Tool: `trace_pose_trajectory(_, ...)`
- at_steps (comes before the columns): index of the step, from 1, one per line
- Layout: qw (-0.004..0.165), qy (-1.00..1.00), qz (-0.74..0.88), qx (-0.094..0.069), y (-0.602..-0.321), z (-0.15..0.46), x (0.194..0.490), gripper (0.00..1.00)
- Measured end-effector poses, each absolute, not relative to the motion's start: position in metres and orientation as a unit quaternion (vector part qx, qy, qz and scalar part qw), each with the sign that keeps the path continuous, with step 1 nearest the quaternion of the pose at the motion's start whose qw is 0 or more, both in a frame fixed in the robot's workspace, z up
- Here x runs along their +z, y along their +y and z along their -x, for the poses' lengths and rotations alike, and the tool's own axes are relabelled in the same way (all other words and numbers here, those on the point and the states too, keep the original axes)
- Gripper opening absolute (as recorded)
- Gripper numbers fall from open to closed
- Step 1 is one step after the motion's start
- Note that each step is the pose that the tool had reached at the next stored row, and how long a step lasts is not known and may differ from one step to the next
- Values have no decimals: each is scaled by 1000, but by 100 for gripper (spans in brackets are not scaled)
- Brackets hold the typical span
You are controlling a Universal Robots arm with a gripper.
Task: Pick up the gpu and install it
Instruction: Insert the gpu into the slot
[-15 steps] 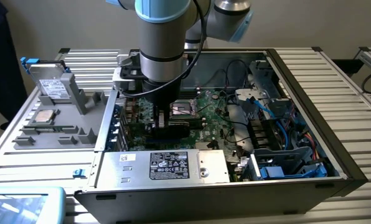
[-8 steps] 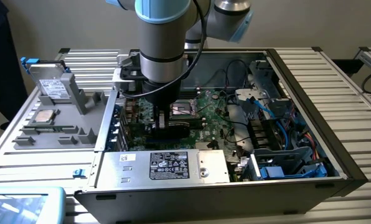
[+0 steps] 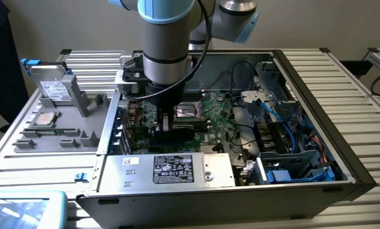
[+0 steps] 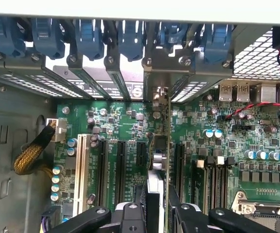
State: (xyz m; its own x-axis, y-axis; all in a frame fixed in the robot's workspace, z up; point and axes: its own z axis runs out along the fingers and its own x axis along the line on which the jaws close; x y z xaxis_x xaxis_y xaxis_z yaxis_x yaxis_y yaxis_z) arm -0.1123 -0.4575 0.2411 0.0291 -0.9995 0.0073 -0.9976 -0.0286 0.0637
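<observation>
Black-fingered gripper [image 4: 155,213] clasping thin green gpu [image 4: 155,194] edge-on, upright above ribbed black slots [image 4: 112,170] on green motherboard [image 3: 212,109], deep inside open steel computer case [image 3: 330,90], near silver power supply [image 3: 171,169].

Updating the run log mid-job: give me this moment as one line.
stage: install | gripper: shut on gpu | gpu: edge-on, upright over motherboard slots | place: inside open computer case | seated: cannot tell

Hardly any wording can be read. The power supply [image 3: 167,170] carries a black label [image 3: 173,169] with white print and symbols too small to make out, and the hard drive [image 3: 52,89] has a white label, likewise illegible.
</observation>
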Motion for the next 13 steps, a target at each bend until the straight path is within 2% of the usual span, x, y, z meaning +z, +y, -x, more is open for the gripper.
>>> trace_pose_trajectory(13,24,-705,-708,-19,-458,112,241,28)
